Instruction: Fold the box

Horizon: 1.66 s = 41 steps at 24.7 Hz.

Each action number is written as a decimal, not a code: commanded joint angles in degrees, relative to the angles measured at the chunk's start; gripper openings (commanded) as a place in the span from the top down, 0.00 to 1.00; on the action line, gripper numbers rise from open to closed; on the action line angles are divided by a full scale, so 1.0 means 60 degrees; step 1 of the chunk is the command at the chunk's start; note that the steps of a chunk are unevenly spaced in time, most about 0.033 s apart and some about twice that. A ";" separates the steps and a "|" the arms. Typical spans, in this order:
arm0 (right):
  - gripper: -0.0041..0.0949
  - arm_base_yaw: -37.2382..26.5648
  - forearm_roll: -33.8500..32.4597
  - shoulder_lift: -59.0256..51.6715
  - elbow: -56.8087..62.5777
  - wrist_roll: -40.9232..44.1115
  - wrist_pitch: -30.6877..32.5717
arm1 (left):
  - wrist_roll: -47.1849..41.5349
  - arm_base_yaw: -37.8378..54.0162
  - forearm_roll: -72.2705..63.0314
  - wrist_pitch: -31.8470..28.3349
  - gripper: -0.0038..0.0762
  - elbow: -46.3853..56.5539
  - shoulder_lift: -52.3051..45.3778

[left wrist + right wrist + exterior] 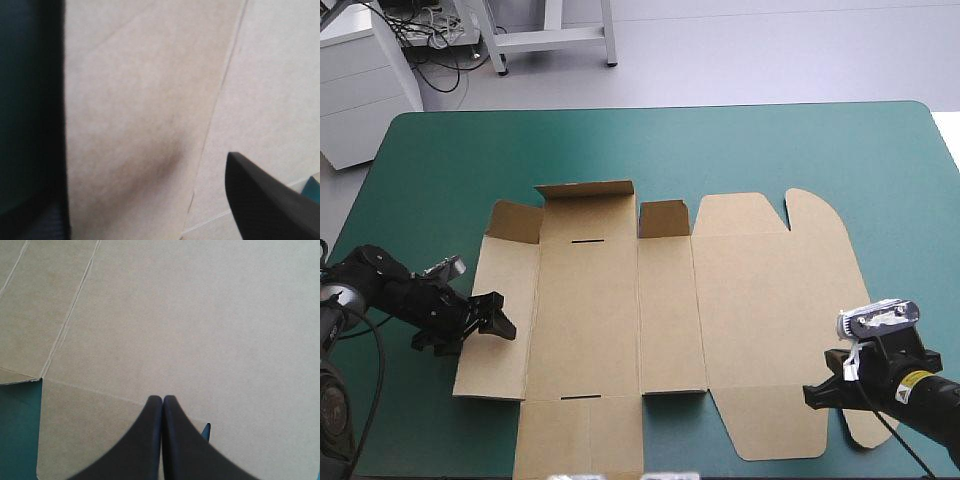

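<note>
**A:** Where does the box sit?

**B:** The box, a cut sheet of creased brown board, lies spread open on the teal-green table cover. It reaches from left of centre across to the lower right of the frame. Most of it is flat. The short far flap in the upper middle looks tipped up a little, and so do the two smaller ones flanking it. The widest panel, with the rounded ears, is the right-hand part.

**A:** And your left gripper?

**B:** My left gripper is at the middle left of the frame, low over the cover, right at the box's left edge. Its two broad black fingers stand well apart. From my wrist I see one finger over the board, close to a crease line. The narrow outer panel fills the space ahead, with the cover dark beyond its edge. I cannot tell whether a fingertip touches the board.

**A:** Your right one?

**B:** My right gripper is at the lower right of the frame, at the near edge of the wide panel. Its fingers are pressed together into one pointed arch, and the tip lies over plain brown board. A sliver of the cover shows just beside them, and a larger patch shows at a notch in the box's near edge.
</note>
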 commanded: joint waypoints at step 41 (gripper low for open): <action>0.98 -0.0032 0.0087 0.0032 -0.0247 -0.0072 -0.0155 | 0.0235 -0.0115 -0.0266 0.1052 0.99 -0.0649 -0.1435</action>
